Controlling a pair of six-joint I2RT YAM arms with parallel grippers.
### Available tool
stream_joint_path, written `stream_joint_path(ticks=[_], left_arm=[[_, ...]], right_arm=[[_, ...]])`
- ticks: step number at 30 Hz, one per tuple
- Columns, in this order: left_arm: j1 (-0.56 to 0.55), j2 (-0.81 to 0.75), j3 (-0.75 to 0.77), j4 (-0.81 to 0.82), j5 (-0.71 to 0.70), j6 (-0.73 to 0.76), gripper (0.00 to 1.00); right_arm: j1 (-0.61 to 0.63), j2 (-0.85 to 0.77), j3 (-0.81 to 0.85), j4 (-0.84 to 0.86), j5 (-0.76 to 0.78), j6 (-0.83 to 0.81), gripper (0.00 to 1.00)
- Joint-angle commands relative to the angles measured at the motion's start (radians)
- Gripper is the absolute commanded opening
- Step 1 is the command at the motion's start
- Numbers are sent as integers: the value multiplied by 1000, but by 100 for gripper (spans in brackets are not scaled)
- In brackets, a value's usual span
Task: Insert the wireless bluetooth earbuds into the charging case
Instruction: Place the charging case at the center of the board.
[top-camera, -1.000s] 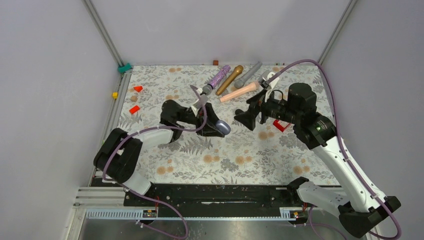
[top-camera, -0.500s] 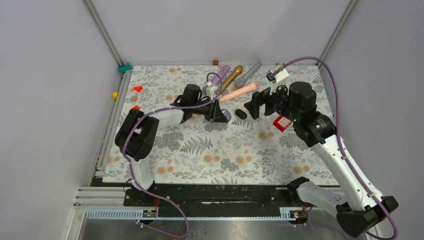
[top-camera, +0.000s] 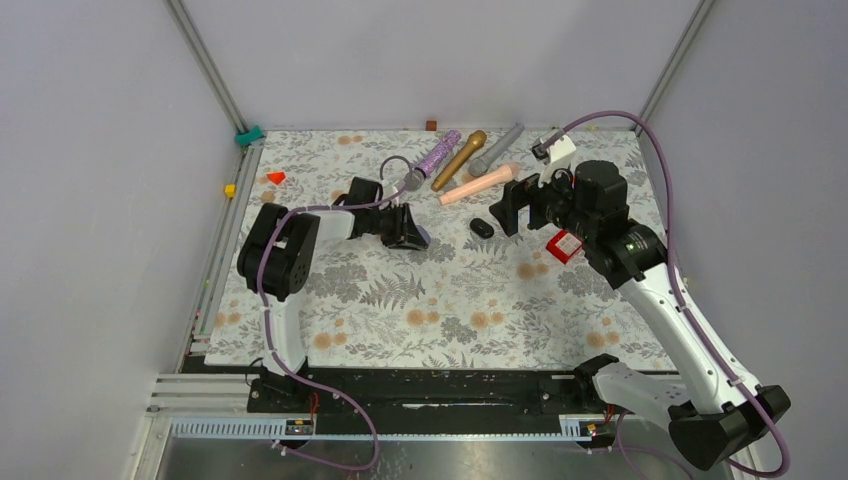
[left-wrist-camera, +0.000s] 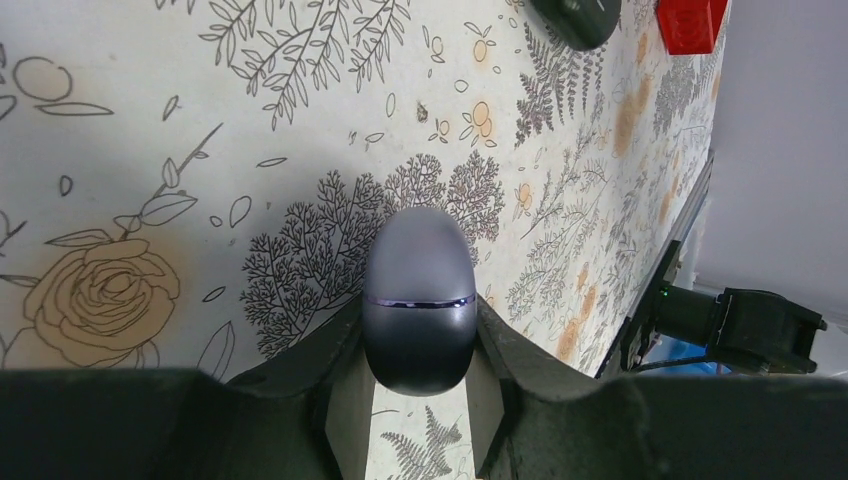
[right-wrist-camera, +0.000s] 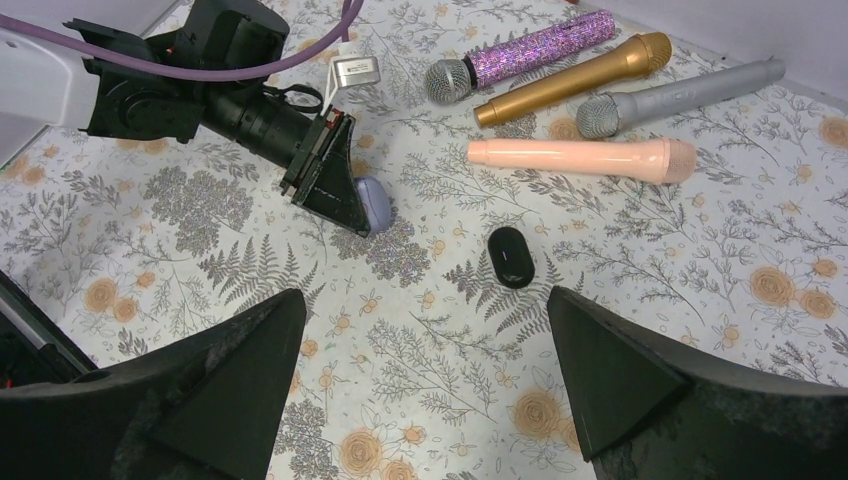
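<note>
The left gripper (left-wrist-camera: 420, 332) is squeezed tight on the shut grey-purple charging case (left-wrist-camera: 418, 285), low by the flowery table (top-camera: 450, 310), likely to keep it steady, while the right gripper (right-wrist-camera: 422, 302) hangs wide apart above the black case (right-wrist-camera: 511, 256) at its 3 o'clock, and I can see no earbuds.

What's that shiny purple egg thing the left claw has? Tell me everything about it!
The egg-shaped case is smooth, glossy grey-purple, plastic by its look. A thin bright seam runs across it where lid meets base, and it is closed. The left claw pinches its sides, rounded end pointing out over the floral cloth.
</note>
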Motion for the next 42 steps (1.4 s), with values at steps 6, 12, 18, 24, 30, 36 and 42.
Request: stream_joint_path(ticks=[6,12,18,24,30,36,42], left_arm=[[-55,11,39,-10,26,-1,12],[-197,45,140,-163,31,119,15],[-295,77,187,-236,11,167,19],[-373,76,223,-297,33,246,99],[-389,13,245,-332,47,307,99],[-370,-137,270,-402,-171,432,98],[-322,-301,299,-432,-404,549,99]], right_arm=[[-16,7,-1,37,-7,11,100],[-24,-6,-3,38,-12,11,100],[-35,-19,-7,37,-21,11,100],[-45,-26,-8,38,-30,39,99],[-54,-43,-9,37,-26,43,100],[-56,-72,38,3,109,9,99],[-55,-113,92,-7,329,-126,100]])
